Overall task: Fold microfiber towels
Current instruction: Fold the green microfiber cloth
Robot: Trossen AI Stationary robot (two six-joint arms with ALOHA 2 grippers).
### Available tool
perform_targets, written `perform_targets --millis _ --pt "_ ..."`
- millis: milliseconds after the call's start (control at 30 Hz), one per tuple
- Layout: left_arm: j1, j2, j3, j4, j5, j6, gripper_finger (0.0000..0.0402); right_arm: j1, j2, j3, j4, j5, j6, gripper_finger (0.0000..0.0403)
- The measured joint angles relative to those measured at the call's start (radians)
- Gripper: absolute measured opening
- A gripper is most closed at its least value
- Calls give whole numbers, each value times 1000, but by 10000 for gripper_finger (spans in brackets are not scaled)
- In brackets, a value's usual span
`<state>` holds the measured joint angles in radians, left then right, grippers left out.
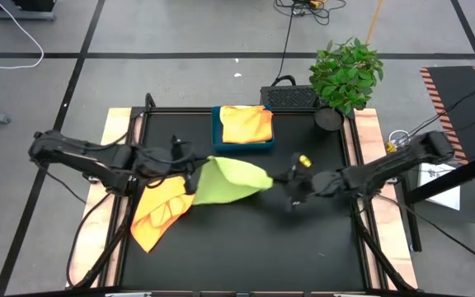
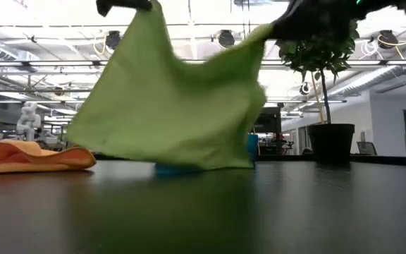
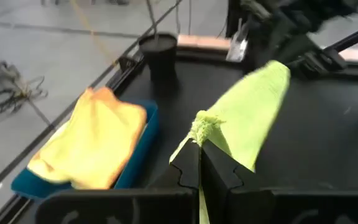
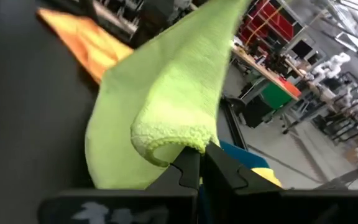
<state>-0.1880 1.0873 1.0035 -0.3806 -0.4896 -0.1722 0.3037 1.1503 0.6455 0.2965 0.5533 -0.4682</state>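
A lime green microfiber towel (image 1: 229, 181) hangs over the middle of the black table (image 1: 320, 247), strung between my two grippers. My left gripper (image 1: 192, 176) is shut on its left end and my right gripper (image 1: 277, 180) on its right end. In the low view the towel (image 2: 175, 113) drapes down from both grippers like a curtain, and its lower edge (image 2: 189, 166) reaches about table height. An orange towel (image 1: 159, 210) lies crumpled on the table under my left arm. A yellow-orange towel (image 1: 246, 124) lies folded in the blue tray (image 1: 217, 136). My left gripper pinches a bunched corner (image 3: 199, 127) of the green towel between its two shut fingers, which slant slightly downward from the table's left. The cloth runs away from the fingers toward the other arm and hangs below, lifted off the table at this end. My right gripper pinches a rolled-over edge (image 4: 178, 142) of the green towel between its two shut fingers, coming nearly level from the table's right. Several layers curl at the fingertips. The towel's top edge (image 2: 189, 62) sags between the two grippers.
A potted plant (image 1: 346, 74) stands at the table's far right corner, with a dark box (image 1: 289, 97) beside it. The blue tray sits at the far edge in the middle. Bare black table lies toward the near edge.
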Motion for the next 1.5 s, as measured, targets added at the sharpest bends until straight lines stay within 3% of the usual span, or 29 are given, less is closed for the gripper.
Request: perform_targets --millis 167,233,400,600,867,1200,1367,1500 --pt "-94 -64 0 85 -10 47 4 52 -236 0 -123 -14 109 0" --pt "-140 -76 1 108 -10 68 3 86 -309 0 -141 -65 150 0" --pt "-251 -80 1 120 -54 53 3 189 -416 0 -193 -138 259 0" --pt "-339 8 0 30 -55 -145 3 309 -382 0 -341 -139 492 0" --pt "-377 105 0 56 -27 -251 4 406 -262 0 -274 -167 617 0" --pt "-194 116 -8 -227 -35 -341 3 245 -255 -20 -370 -113 715 0" --pt "-97 126 -114 -134 8 -274 7 111 -256 -138 -376 -108 791 0" --pt "6 139 -236 -12 113 -209 3 -4 -270 -232 -377 -109 832 0"
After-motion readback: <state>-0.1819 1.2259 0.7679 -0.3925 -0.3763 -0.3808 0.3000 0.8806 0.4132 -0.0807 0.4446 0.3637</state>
